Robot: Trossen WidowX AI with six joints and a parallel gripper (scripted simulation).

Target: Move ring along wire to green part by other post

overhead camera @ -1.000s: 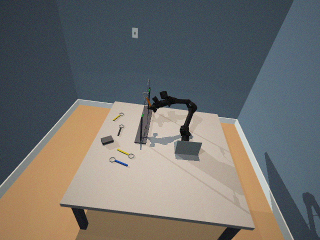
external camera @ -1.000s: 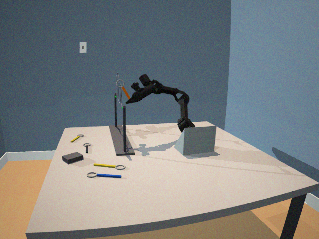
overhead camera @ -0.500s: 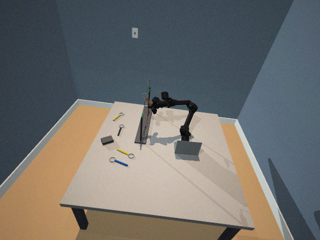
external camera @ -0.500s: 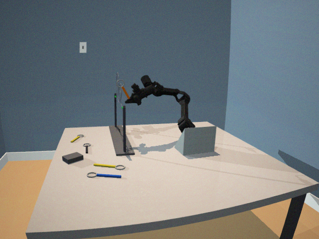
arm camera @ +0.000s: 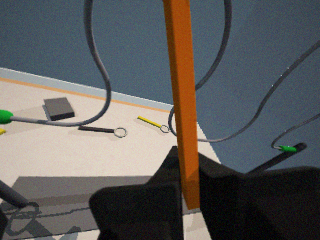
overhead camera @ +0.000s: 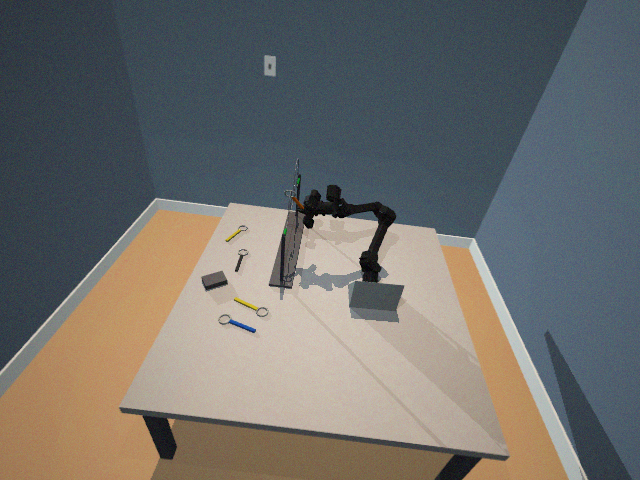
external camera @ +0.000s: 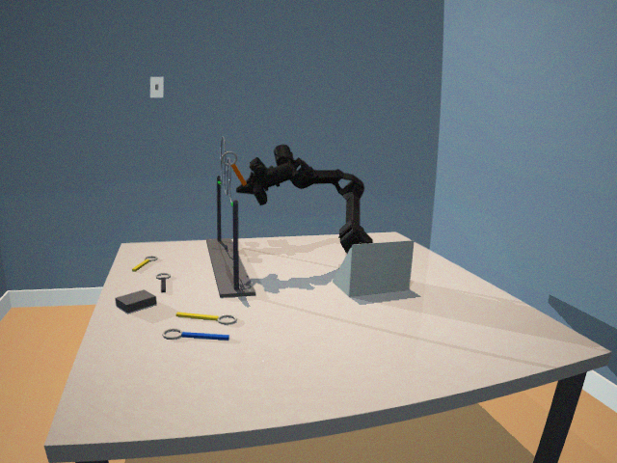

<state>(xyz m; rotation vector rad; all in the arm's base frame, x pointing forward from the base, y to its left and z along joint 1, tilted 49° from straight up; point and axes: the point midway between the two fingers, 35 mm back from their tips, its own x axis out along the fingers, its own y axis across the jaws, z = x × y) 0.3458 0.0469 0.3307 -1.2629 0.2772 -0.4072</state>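
Tool (external camera: 245, 187) clamped on the lower end of the orange handle (external camera: 238, 174), which slants up and away from the arm to the ring (external camera: 228, 159). The ring sits high among the loops of the grey wire (external camera: 223, 149), above both posts; whether ring and wire touch cannot be told. In the wrist view the handle (arm camera: 183, 100) runs straight up the frame from between the dark fingers, with wire curves on either side and green wire ends at the left (arm camera: 5, 116) and right (arm camera: 286, 148). Near post (external camera: 235, 244) and far post (external camera: 218, 209) stand on a dark base strip (external camera: 224, 271) on the table (external camera: 318, 368). Spare ringed tools lie apart to the left: two yellow-handled (external camera: 199, 315) (external camera: 142, 263), one blue-handled (external camera: 203, 336), one black-handled (external camera: 163, 281), beside a dark block (external camera: 135, 301). A grey box (external camera: 381, 269) hides the arm's foot.
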